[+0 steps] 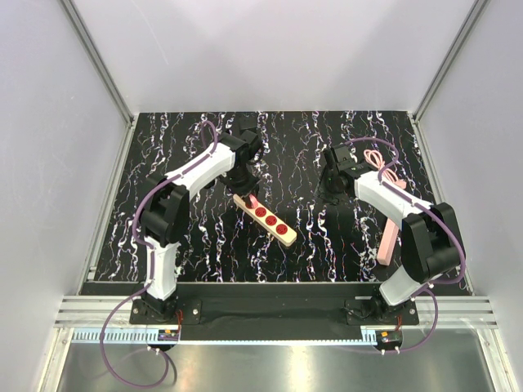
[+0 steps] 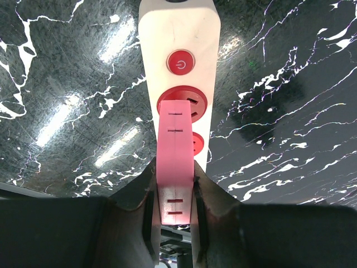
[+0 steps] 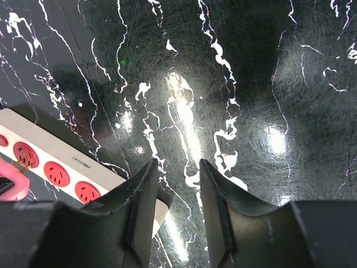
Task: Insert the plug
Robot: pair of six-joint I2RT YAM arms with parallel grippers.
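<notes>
The plug (image 2: pixel 175 162) is a flat pink block, and my left gripper (image 2: pixel 174 171) is shut on its sides. It hangs over the cream power strip (image 2: pixel 177 33), right at the first red socket (image 2: pixel 195 102) below the red power button (image 2: pixel 180 62). From the right wrist view the plug (image 3: pixel 10 183) has a metal prong (image 3: pixel 22 163) showing at a socket of the strip (image 3: pixel 67 153). My right gripper (image 3: pixel 178 163) is open and empty over the dark marble surface, just past the strip's end. From above, the left gripper (image 1: pixel 246 186) sits at the strip's (image 1: pixel 274 222) far end.
A pink coiled cable (image 1: pixel 377 158) and a long pink bar (image 1: pixel 390 238) lie at the right beside the right arm. The black marbled mat (image 1: pixel 294 147) is bounded by white walls and a metal rail (image 1: pixel 278 310) at the near edge.
</notes>
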